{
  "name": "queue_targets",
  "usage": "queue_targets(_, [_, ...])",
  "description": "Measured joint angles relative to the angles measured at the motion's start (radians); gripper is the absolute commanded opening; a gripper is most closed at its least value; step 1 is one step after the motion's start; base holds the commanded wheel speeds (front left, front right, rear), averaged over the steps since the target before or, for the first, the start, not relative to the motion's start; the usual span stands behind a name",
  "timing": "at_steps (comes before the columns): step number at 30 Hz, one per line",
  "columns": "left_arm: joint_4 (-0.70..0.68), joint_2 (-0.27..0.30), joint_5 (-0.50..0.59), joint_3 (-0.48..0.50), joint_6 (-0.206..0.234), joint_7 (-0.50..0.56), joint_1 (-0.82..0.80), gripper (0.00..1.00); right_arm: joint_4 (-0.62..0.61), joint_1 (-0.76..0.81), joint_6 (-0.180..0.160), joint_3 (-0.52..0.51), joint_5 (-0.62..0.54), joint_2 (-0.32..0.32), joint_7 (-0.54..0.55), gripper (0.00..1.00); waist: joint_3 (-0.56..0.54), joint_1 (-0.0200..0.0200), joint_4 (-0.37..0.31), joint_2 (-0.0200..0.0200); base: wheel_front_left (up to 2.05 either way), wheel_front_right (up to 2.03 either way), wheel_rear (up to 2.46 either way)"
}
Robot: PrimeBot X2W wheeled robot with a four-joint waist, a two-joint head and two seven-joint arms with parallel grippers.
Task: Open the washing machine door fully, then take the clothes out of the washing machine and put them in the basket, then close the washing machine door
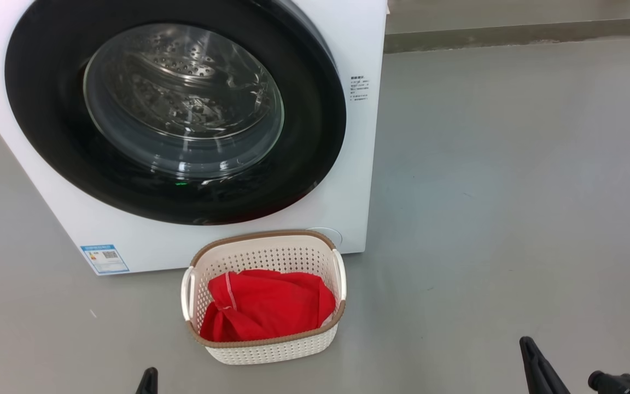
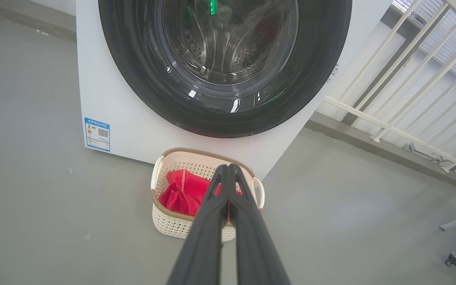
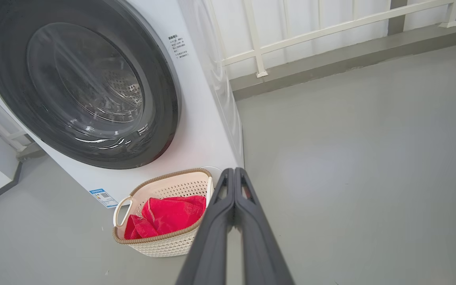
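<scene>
While one basket (image 1: 266,353) fronts the washing machine (image 1: 359,164), handles (image 1: 186,293) pointing left and right, clothes (image 1: 271,306) lie inside. Your left pincer (image 2: 228,168) and right pincer (image 3: 234,171) are clamped together, empty.

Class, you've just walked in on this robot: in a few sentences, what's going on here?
Nothing is being handled right now. The washing machine door is shut against the washing machine, and the red clothes lie in the basket on the floor in front of it. The robot's left jaws and right jaws are both shut, empty and clear of the basket. The job looks finished.
</scene>
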Motion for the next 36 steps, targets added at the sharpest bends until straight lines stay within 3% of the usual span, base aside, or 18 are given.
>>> queue_targets(36, [0.014, 0.001, -0.377, 0.015, 0.0, 0.1, -0.068, 0.0, 0.011, -0.08, 0.0, -0.007, 0.414, -0.018, 0.096, 0.0, 0.017, -0.0001, 0.013, 0.0, 0.0, 0.0, 0.0])
